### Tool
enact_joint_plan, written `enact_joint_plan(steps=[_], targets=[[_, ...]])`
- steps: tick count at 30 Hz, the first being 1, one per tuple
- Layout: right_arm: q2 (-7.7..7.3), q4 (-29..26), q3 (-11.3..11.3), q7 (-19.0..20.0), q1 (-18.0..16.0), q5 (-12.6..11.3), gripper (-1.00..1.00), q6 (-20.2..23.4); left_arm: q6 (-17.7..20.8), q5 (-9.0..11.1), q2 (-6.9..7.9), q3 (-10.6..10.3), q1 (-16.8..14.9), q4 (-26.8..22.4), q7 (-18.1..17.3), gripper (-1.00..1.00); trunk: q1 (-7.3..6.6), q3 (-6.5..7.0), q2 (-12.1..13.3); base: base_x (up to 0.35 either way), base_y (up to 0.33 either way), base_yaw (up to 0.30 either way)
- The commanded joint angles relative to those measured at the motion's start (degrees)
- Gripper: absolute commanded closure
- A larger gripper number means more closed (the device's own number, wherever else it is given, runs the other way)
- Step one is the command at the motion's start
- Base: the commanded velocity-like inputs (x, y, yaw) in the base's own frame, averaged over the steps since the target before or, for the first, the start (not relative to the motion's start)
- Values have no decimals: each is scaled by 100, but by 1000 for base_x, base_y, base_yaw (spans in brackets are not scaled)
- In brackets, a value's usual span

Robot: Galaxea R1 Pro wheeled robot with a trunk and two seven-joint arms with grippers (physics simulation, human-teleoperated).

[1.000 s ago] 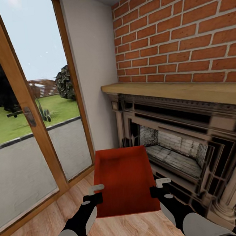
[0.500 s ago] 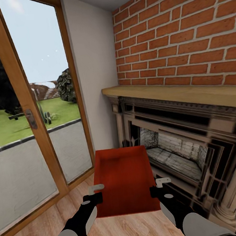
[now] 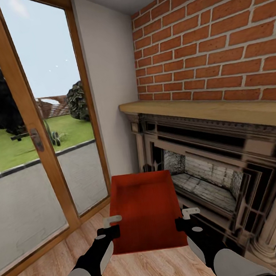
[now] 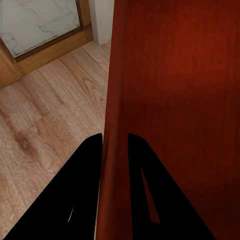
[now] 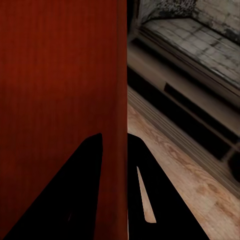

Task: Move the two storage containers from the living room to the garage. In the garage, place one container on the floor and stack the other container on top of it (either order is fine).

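Step in hand: I am carrying one storage container [image 3: 145, 211] through the living room, held out in front of me between both arms; I judge the haul to the garage is barely begun.
Left gripper [image 4: 115, 142]: clamped on the bin's left wall, one finger on each side of it.
Right gripper [image 5: 115, 142]: pinching the right wall the same way.
Where it is: lifted above the wood plank floor [image 3: 41, 267], near the fireplace [image 3: 209, 168] and the glass door [image 3: 40, 135].
Next move: I am thinking a turn away from this corner, keeping both grips level.
Look: orange-red, lidless, low-walled, finely ribbed bottom, empty.
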Motion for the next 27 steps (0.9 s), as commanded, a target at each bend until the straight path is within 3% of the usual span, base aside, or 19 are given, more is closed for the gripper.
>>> enact_joint_plan(steps=[1,23,27], targets=[[21,11,-9,-40,0,-51,100,-12,40,-110,-6,110,-1,-28,68,100,2,-2,-5,0,0,0],[24,39,-9,-46,0,-51,100,-10,40,-110,-6,110,-1,-29,68,100,2,-2,-5,0,0,0],[35,29,-11,-47,0,-51,100,-2,40,-110,-6,110,-1,-37,68,100,2,-2,-5,0,0,247]])
